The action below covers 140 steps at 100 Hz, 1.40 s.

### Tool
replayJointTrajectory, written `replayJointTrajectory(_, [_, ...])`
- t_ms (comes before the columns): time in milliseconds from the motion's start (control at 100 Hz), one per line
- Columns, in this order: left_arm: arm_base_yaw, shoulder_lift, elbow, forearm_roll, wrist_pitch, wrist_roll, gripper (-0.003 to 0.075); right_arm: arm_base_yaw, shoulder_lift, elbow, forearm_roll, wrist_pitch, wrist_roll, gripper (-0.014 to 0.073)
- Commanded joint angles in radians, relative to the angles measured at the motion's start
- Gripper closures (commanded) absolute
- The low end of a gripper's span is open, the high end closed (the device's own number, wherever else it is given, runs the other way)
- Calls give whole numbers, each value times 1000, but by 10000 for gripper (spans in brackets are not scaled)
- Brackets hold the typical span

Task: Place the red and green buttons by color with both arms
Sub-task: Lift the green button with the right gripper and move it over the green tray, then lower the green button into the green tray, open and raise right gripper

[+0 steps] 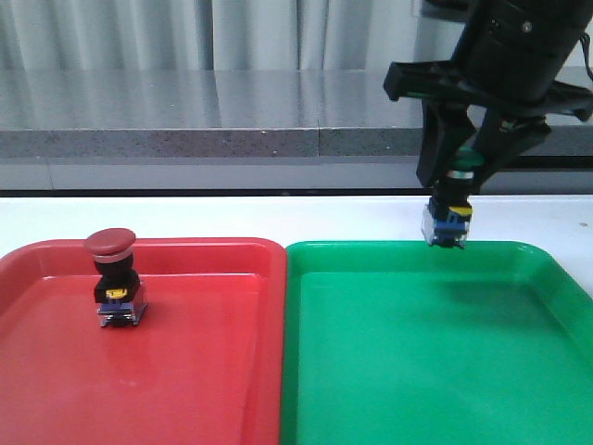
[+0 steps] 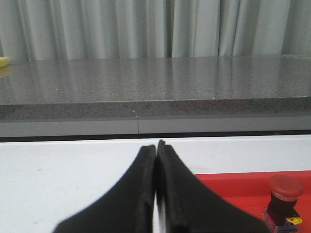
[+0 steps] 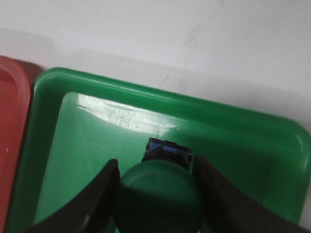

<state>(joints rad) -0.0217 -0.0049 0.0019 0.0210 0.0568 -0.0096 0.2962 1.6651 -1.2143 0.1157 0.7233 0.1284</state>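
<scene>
Right now the right claw (image 1: 451, 199) pinches the green button (image 3: 160, 196) by its cap, one finger on each side, body hanging down with the yellow-blue base lowest. In the front view the button hangs above the far rim of the green tray (image 1: 519, 371), at about 12 o'clock from the tray centre, clear of the tray floor. The right wrist view looks straight down on the dark green cap with the tray floor beneath and the tray's far rim just beyond it.

Red button (image 1: 115, 278) stands upright on the floor of the red tray (image 1: 185, 389), at roughly 12 o'clock from that tray's centre, near the far wall but apart from it. Dark red cap up, black body, yellow-blue base down. Nothing touches it.

Left claw (image 2: 156, 194) is pressed together, fingers flat against each other, holding nothing. It is out of the front view. Its wrist view shows the white worktop (image 2: 58, 174) under it, a corner of the red tray and the red button off to one side, well apart from the fingertips.

Trays sit side by side on the worktop, red at 9 o'clock, green at 3 o'clock, inner rims touching or nearly so. Grey ledge (image 1: 185, 111) and pale curtain (image 1: 185, 37) run along the far side.
</scene>
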Motion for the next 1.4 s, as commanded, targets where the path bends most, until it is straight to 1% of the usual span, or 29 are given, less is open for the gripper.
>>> replayJointTrajectory(0, [-1, -29, 42, 0, -85, -12, 740, 20, -61, 45, -6, -100, 25, 325])
replayJointTrajectory(180, [-1, -29, 42, 0, -85, -12, 739, 43, -41, 118, -2, -169, 41, 325])
replayJointTrajectory(450, [-1, -29, 42, 0, -85, -12, 739, 43, -1, 119, 1, -196, 40, 325])
replayJointTrajectory(710, [-1, -29, 42, 0, -85, -12, 739, 43, 44, 119, 13, -193, 40, 323])
replayJointTrajectory(760, [-1, -29, 42, 0, -85, -12, 739, 45, 45, 119, 16, -192, 40, 305])
replayJointTrajectory(810, [-1, -29, 42, 0, -85, -12, 739, 45, 44, 119, 18, -190, 40, 266])
replayJointTrajectory(930, [-1, -29, 42, 0, -85, -12, 739, 45, 42, 119, 25, -177, 40, 112])
replayJointTrajectory(1000, [-1, -29, 42, 0, -85, -12, 740, 45, 42, 119, 26, -161, 40, 39])
replayJointTrajectory(1050, [-1, -29, 42, 0, -85, -12, 739, 45, 42, 119, 26, -153, 40, 7])
replayJointTrajectory(1100, [-1, -29, 42, 0, -85, -12, 740, 45, 42, 119, 26, -150, 40, -9])
replayJointTrajectory(1230, [-1, -29, 42, 0, -85, -12, 740, 45, 28, 119, 26, -152, 40, -10])
replayJointTrajectory(1390, [-1, -29, 42, 0, -85, -12, 739, 45, -50, 119, 2, -188, 40, -10])
